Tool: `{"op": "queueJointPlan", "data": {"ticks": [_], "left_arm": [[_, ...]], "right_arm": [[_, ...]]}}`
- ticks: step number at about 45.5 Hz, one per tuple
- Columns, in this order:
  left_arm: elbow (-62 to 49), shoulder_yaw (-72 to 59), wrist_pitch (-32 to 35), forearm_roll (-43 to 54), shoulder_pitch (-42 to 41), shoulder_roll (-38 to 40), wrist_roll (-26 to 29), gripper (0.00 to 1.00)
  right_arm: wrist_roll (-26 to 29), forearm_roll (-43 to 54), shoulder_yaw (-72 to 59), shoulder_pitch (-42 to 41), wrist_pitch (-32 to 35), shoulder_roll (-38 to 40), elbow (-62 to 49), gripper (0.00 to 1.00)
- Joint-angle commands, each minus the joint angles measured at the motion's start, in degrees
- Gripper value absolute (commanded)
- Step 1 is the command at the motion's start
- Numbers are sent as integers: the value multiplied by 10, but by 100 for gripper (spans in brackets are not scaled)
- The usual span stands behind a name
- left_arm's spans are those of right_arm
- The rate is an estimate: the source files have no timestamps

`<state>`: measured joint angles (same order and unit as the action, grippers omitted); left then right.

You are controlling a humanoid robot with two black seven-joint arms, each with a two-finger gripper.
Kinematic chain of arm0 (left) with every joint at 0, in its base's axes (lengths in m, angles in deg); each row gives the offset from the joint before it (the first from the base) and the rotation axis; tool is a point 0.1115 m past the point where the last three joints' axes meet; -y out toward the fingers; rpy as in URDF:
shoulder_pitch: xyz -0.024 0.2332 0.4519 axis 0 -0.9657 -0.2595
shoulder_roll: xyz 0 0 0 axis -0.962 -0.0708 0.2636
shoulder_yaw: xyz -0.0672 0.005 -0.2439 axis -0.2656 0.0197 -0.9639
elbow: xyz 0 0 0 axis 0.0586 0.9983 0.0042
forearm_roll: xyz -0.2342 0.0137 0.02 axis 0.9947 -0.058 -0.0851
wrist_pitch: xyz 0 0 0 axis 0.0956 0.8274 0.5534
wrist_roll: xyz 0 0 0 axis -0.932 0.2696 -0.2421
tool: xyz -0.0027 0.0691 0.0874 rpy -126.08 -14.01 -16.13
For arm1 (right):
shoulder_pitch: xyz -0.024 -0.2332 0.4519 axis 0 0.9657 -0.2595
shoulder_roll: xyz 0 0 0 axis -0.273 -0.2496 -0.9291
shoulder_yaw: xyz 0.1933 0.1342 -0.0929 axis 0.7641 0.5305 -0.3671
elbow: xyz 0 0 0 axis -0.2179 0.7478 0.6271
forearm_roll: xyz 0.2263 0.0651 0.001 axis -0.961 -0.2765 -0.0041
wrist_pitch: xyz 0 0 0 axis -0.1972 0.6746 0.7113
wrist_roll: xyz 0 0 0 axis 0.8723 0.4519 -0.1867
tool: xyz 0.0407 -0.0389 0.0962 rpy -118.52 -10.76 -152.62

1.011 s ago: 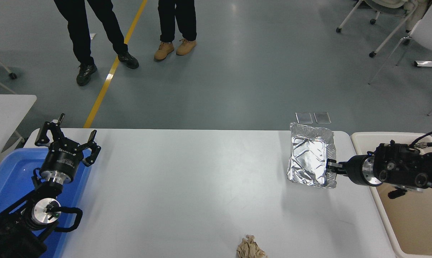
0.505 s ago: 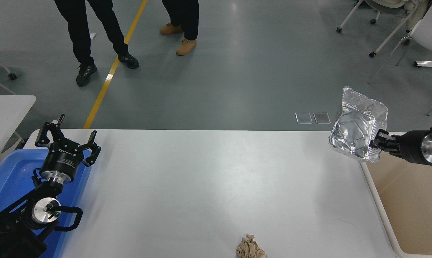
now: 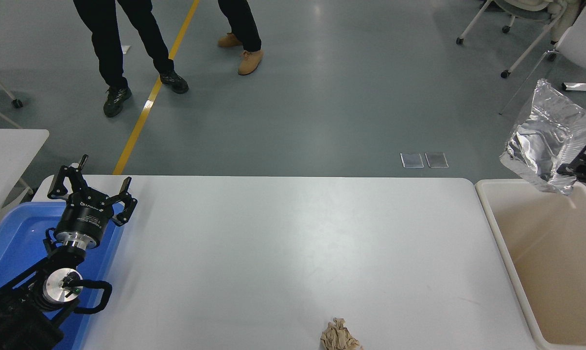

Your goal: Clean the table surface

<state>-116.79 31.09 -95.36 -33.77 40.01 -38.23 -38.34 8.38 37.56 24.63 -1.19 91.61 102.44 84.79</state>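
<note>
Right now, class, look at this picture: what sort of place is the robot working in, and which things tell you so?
Probably a robotics lab or test hall. The grey floor has a yellow line, wheeled chairs stand around, and the white table sits between a blue bin and a beige bin.

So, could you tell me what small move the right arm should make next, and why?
Probably open the right pincer to drop the foil tray: it hangs over the far edge of the beige bin, already clear of the table.
</note>
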Motion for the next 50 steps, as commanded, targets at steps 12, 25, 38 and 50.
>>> {"op": "queueJointPlan", "data": {"ticks": [12,25,38,50], "left_arm": [[0,0,0,-1,0,0,0,99],[0,0,0,-1,0,0,0,99],[0,0,0,0,0,0,0,99],[0,0,0,0,0,0,0,99]], "right_arm": [[-12,-11,42,149,8,-33,-182,0],[-12,-11,80,216,7,-57,-253,0],[-17,-12,82,280,4,-126,-346,0],[-21,-35,83,340,1,-193,-414,0]]}}
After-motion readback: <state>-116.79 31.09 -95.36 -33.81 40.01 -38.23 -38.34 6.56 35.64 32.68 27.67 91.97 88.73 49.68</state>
